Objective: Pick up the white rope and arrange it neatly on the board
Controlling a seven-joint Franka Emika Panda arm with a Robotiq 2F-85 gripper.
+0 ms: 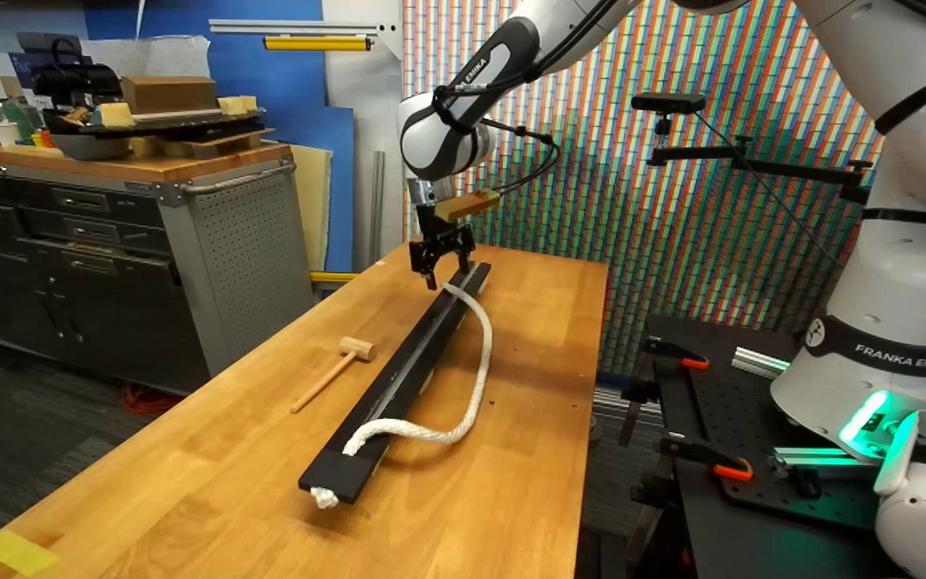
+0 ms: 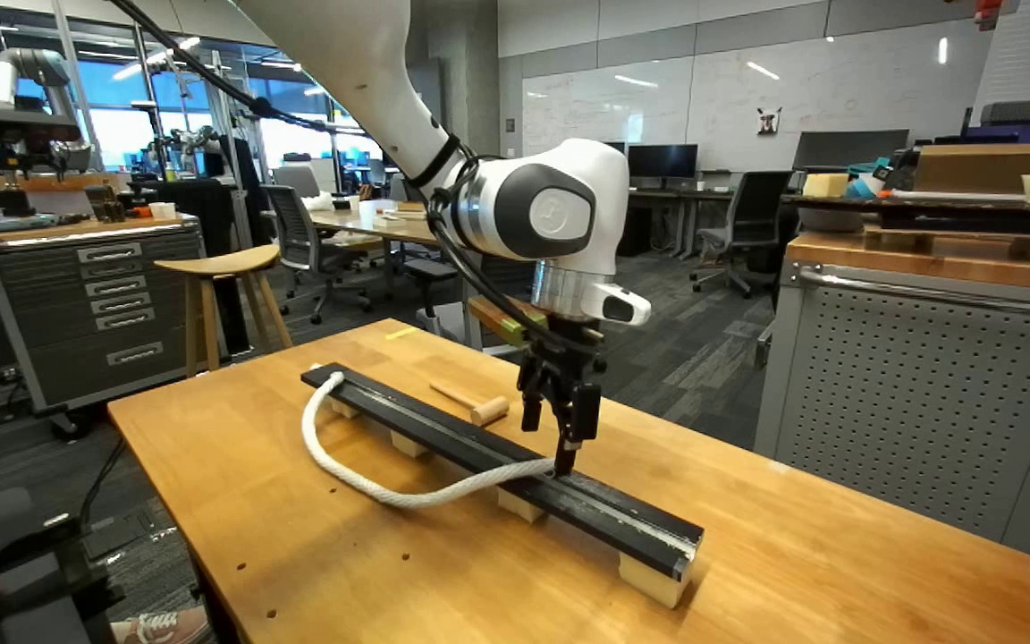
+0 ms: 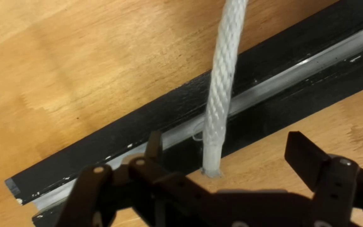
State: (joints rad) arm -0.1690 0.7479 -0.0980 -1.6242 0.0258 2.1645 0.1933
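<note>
1. Gripper (image 2: 547, 447) is hanging with its fingers (image 3: 304, 160) spread wide, pinching nothing, pointing downward at the end of the arm (image 2: 367, 80); that arm is arching out over the tabletop (image 2: 837, 546) and bending down above the black board (image 1: 411, 362).

2. Narrow and raised, the board is resting on pale blocks (image 2: 649, 581), with a pale groove (image 3: 273, 88) running down its length, probably serving as the line for a neat lay.

3. White rope (image 1: 485, 362) is bowing off the board's side over the tabletop, one end resting on the board near its end, the other crossing the groove beneath the gripper. Going by its braiding and slack curve, it is probably behaving as light, soft and hard to damage, bending aside under a push; the braiding is likely giving the fingers good friction.

4. Rope tip (image 3: 212, 159) is showing between the fingers in the wrist view, gaps appearing on both sides, and is lying past the board's edge there. It is looking smoother, perhaps sealed, so it may be slipping more easily. Pinching the braided part just behind it is seeming safest, leaving little tail for flopping. How far above it the fingers are standing is not showing clearly.
</note>
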